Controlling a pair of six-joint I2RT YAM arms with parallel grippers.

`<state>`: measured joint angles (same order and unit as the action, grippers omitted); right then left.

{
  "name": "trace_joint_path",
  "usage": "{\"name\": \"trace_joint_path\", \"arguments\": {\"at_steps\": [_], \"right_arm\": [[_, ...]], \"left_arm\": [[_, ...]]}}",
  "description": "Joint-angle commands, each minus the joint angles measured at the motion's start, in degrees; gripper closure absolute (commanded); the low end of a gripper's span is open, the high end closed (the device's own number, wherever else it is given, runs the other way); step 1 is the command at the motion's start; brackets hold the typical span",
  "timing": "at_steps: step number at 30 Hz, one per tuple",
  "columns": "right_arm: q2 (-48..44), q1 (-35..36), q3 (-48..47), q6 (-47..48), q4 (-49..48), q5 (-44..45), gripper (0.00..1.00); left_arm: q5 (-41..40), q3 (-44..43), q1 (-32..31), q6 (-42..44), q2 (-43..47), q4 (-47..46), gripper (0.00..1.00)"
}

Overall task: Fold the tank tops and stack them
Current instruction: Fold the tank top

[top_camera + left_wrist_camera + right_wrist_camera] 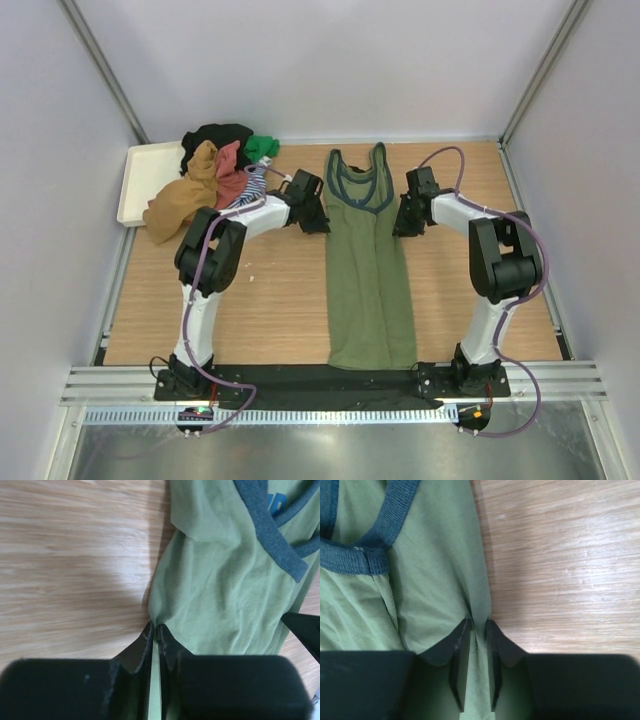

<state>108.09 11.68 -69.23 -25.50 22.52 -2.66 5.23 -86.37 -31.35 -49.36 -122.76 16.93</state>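
Observation:
An olive green tank top (368, 270) with navy trim lies flat and lengthwise in the middle of the table, straps pointing away. My left gripper (322, 222) is at its left edge just below the armhole. In the left wrist view the gripper (154, 629) is shut on a thin fold of the green cloth (215, 595). My right gripper (402, 225) is at the opposite edge. In the right wrist view it (478, 625) pinches a bunched fold of the cloth (435, 580). A pile of other tank tops (215, 175) in mustard, red, black and green lies at the back left.
A flat cream tray (138, 180) sits at the back left corner, partly under the pile. Grey walls close in the table on three sides. Bare wood (270, 300) lies on both sides of the green top.

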Motion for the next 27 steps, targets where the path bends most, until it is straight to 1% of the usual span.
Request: {"name": "trace_joint_path", "arguments": {"at_steps": [1,2,5,8,12,14,15,17,18,19,20,21,22,23,24,25,26,27], "right_arm": [[1.15,0.53,-2.57,0.62,0.86,0.81,0.80],[1.59,0.53,-2.84,0.62,0.77,0.72,0.82],[2.73,0.62,-4.42,0.19,0.86,-0.07,0.87],[4.84,0.62,-7.22,-0.43,1.21,-0.33,0.87],[8.88,0.53,-12.41,-1.05,2.26,-0.77,0.87],[11.34,0.53,-15.83,-1.49,3.48,-0.77,0.84],[11.78,0.53,-16.89,-1.49,4.01,-1.21,0.75],[10.48,0.80,-16.91,-1.75,3.50,-1.39,0.66],[8.64,0.88,-15.60,-1.75,2.45,-1.04,0.54],[6.97,0.97,-12.28,-1.75,1.39,-0.77,0.49],[3.04,0.97,-10.68,-1.75,-0.01,-0.51,0.46],[1.26,0.97,-7.96,-1.58,-0.20,0.19,0.44],[-0.32,0.97,-6.54,-1.40,-0.29,0.37,0.44],[-4.17,1.06,-5.14,-1.31,-0.46,0.46,0.44],[-5.95,1.06,-1.82,-1.22,-0.55,0.11,0.44],[-8.14,1.24,0.04,-1.14,-0.81,-0.24,0.44],[-10.16,1.59,2.06,-1.13,-1.25,-0.33,0.44],[-14.62,2.02,5.91,-0.96,-1.25,-0.07,0.44]], "left_arm": [[0.57,-1.34,1.21,1.11,-2.31,0.74,0.95],[0.91,-1.61,1.64,1.37,-2.40,0.91,0.99],[1.88,-2.84,2.96,1.64,-2.83,1.18,1.00],[2.50,-4.33,4.37,1.99,-3.27,1.70,1.00],[2.59,-8.45,5.69,2.69,-5.02,3.46,1.00],[3.63,-10.39,6.30,2.96,-6.17,4.16,1.00],[5.56,-12.40,6.48,3.31,-6.87,4.43,0.92],[6.37,-13.04,6.39,4.97,-6.27,4.69,0.74],[5.84,-11.64,6.39,5.33,-3.57,4.78,0.63],[3.58,-10.41,6.39,5.68,-1.97,4.52,0.60],[2.95,-9.09,6.31,6.38,-0.39,4.34,0.57],[2.33,-6.30,6.39,6.73,3.45,3.91,0.52],[1.63,-4.70,6.13,7.00,5.32,3.81,0.49],[1.19,-2.95,5.78,7.96,7.60,3.73,0.42],[0.75,0.55,5.43,8.49,9.54,3.38,0.39],[0.13,2.41,4.29,9.02,13.82,3.37,0.37],[-1.87,4.43,3.59,9.28,16.04,3.37,0.35],[-2.85,9.07,2.71,9.63,18.15,2.77,0.31]]}}
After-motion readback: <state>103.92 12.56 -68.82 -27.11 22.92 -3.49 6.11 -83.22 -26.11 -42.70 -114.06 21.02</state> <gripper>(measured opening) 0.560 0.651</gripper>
